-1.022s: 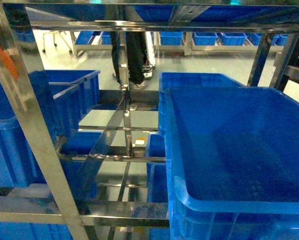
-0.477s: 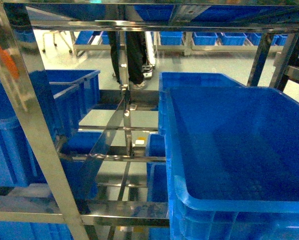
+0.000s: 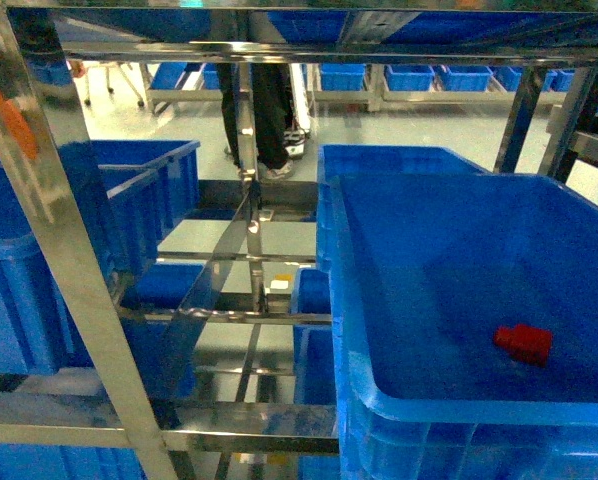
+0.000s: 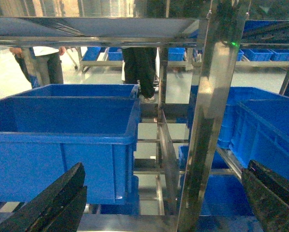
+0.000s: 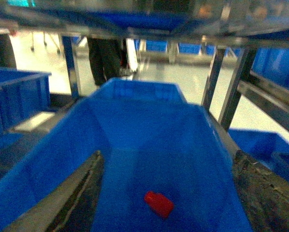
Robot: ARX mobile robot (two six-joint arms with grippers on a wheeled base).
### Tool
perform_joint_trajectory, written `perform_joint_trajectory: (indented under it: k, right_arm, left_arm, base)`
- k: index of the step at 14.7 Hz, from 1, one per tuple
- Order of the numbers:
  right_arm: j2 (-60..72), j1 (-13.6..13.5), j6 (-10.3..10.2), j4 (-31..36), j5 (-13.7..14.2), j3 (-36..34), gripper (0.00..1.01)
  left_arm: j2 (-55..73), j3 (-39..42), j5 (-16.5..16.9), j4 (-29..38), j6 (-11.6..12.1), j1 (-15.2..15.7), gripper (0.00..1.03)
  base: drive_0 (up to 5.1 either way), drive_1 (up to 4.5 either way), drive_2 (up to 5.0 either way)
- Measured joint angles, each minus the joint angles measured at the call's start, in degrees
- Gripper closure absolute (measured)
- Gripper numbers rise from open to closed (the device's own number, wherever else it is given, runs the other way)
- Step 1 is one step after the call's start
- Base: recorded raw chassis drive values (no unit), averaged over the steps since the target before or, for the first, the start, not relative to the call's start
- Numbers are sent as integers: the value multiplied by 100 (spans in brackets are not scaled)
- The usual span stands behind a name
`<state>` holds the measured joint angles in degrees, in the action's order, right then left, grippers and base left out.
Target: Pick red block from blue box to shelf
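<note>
Our right gripper [image 5: 166,193] hangs with its two dark fingers [image 5: 81,193] spread wide, one at each lower edge of the right wrist view, holding nothing. Between and beyond them lies the small glossy red plastic block [image 5: 158,203], on its side on the floor of the deep blue plastic box [image 5: 135,125], not touching either finger. Half a second ago that floor was bare in the head view; now the block [image 3: 524,342] rests near the box's right wall. We judge the place is now done. Our left gripper [image 4: 166,203] is likewise spread wide and empty, facing the shiny stainless-steel shelf [image 4: 207,121], well apart from the block.
</note>
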<state>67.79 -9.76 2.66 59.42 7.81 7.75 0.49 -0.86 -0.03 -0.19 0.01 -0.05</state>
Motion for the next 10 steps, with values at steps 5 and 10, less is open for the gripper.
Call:
perform_joint_trajectory:
  k: [5, 10]
  right_arm:
    - [-2350, 979, -181, -1744, -715, -667, 99]
    - [-3851, 977, -181, -3056, -767, -706, 99]
  left_arm:
    - [0, 0, -7, -2, 0, 0, 5]
    - [0, 0, 0, -2, 2, 0, 5]
  base:
    - [0, 0, 0]
    - [0, 0, 0]
